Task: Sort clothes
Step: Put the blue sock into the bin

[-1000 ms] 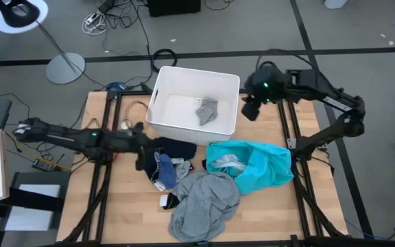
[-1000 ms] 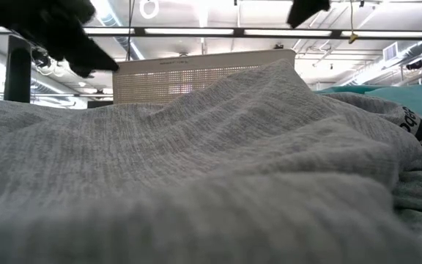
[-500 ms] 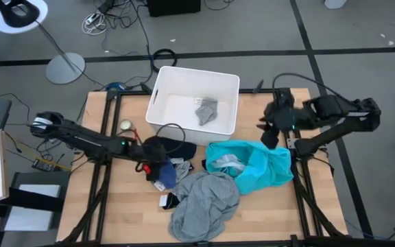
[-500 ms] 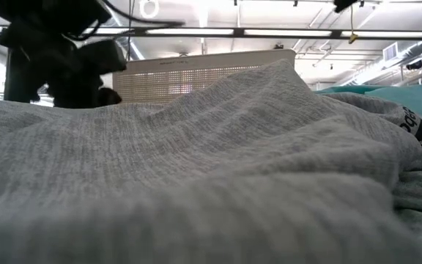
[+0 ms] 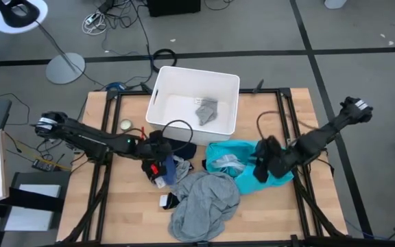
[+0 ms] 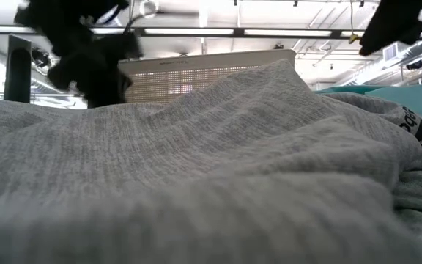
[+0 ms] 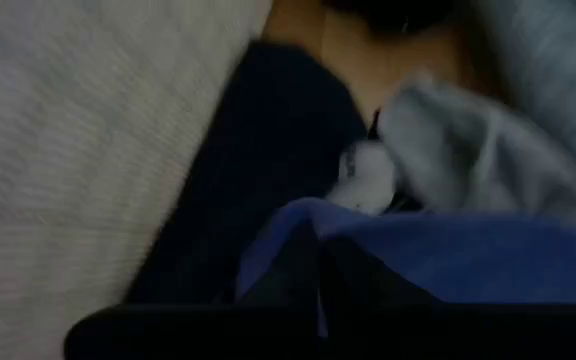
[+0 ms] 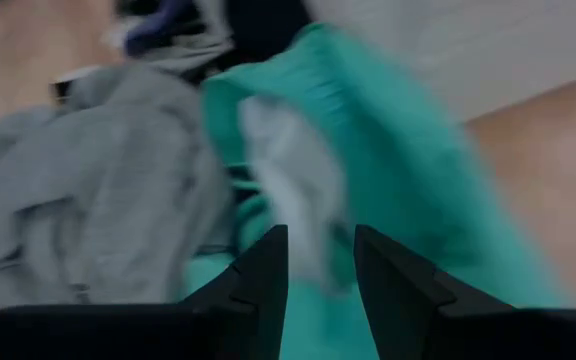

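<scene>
The clothes lie heaped on the wooden counter [image 5: 101, 206]: grey shirt [image 5: 204, 202], turquoise garment [image 5: 242, 165], navy pieces [image 5: 173, 147]. A grey sock [image 5: 206, 110] sits in the white bin [image 5: 158, 89]. The right end effector [image 8: 320, 262], slightly parted and empty, hangs over the turquoise. The left end effector [image 5: 158, 161] is among the navy pieces; it is shut. The low view shows mostly knit grey cloth and ceiling lights.

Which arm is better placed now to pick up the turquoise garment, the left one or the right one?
The right. The right gripper hangs open directly over the turquoise garment, its fingers pointing at the cloth. The left gripper is busy over the dark navy pieces, across the pile.
</scene>
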Robot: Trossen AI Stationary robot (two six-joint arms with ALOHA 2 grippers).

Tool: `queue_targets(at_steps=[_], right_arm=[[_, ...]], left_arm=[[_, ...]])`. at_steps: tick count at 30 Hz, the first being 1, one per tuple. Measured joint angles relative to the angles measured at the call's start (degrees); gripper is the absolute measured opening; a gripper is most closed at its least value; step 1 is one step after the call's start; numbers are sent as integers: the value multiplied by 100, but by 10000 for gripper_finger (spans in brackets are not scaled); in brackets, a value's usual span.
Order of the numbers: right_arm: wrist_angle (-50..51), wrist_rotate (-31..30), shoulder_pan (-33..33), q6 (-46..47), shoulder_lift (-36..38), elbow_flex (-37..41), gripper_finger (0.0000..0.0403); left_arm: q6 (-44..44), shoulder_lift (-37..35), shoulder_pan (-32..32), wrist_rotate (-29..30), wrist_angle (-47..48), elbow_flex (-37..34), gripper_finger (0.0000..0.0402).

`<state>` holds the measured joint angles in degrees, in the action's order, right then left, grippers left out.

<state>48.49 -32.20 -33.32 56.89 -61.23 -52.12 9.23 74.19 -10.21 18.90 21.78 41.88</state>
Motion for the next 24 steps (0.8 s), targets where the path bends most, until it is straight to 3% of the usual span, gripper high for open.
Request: queue_targets(at_steps=[4, 11, 15, 19, 24], right_arm=[[-923, -391, -294, 9, -198, 535, 117], [-1194, -1115, -424, 307, -364, 1009, 116], [-1344, -1362, -382, 311, -429, 1211, 116], [-1479, -1306, -352, 358, -429, 1387, 116], [-1603, -1302, -320, 349, -429, 1410, 116]], left_arm=[[-70, 0, -5, 66, 1093, 983, 2], [-544, -2, 37, 174, 2050, 2681, 1], [-1188, -7, 257, 289, 2095, 3621, 1], [-1840, -11, 659, 758, 2063, 4421, 0], [-2396, -11, 1485, 843, 1536, 4796, 0]])
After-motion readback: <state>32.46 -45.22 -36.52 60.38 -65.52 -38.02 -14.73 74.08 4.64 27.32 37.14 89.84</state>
